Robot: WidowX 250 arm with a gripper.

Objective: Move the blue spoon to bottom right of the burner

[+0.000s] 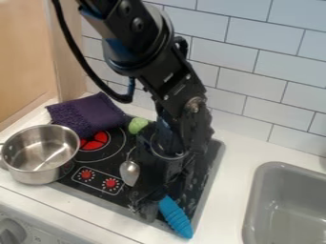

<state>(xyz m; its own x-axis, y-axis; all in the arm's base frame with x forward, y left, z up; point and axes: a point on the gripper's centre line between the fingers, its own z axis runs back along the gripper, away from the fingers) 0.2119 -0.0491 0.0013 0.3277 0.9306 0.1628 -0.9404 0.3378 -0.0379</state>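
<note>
A black gripper [151, 199] hangs over the black stove [216, 159], below center; whether it is open or closed, I cannot tell. Beside it, bottom center, slants the blue spoon's ribbed handle [176, 218] — farther out, left, sits a steel pot [38, 175].

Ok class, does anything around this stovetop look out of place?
The metal pot seems to straddle the left edge of the stovetop, off the burner. Purple cloth lies right by that burner, odd for fabric. The blue handle pokes over the front edge. Pale marks speckle the stovetop's right side; spill or pattern, I can't tell.
</note>
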